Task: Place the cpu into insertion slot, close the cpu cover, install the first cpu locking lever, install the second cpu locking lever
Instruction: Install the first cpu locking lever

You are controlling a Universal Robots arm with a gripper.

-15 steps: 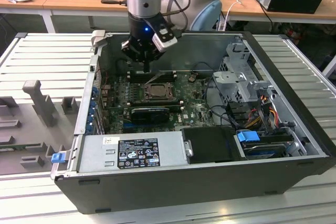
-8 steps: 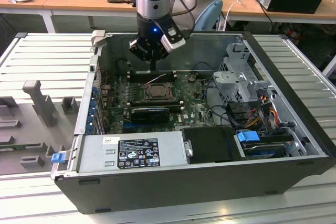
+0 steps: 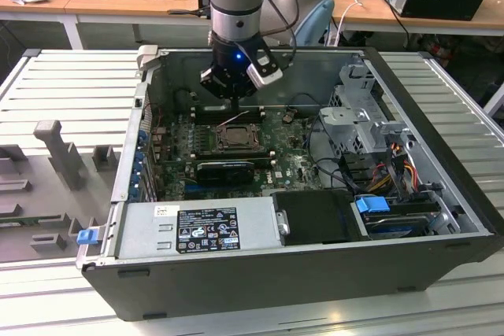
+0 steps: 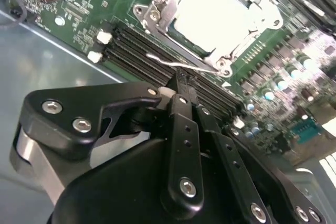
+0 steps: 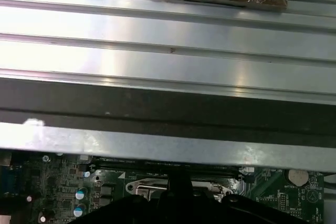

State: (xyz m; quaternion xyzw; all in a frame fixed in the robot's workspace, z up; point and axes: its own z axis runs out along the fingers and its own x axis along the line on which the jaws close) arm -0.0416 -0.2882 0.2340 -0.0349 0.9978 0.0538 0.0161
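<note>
A black two-fingered gripper (image 3: 229,89) on a grey-and-blue robot arm hangs inside the open dark steel computer case (image 3: 441,253), upper centre of the exterior view, just above the green motherboard (image 3: 295,164). In the second wrist view its narrow fingertips (image 4: 181,85) are drawn together on nothing, close to a thin silver wire locking lever (image 4: 181,66) at the near edge of the square, silver-rimmed insertion slot (image 4: 157,11). The silvery frame-shaped cpu cover (image 4: 257,17) lies flat over the slot, and the pale, glaring face of the cpu (image 4: 210,6) shows through its window. Long black memory slots (image 4: 136,56) run close beside the socket, leaving little room. Ribbed aluminium tabletop (image 3: 71,84) spreads wide around the case, and the grey power supply box (image 3: 201,230) lines its lower edge.
</note>
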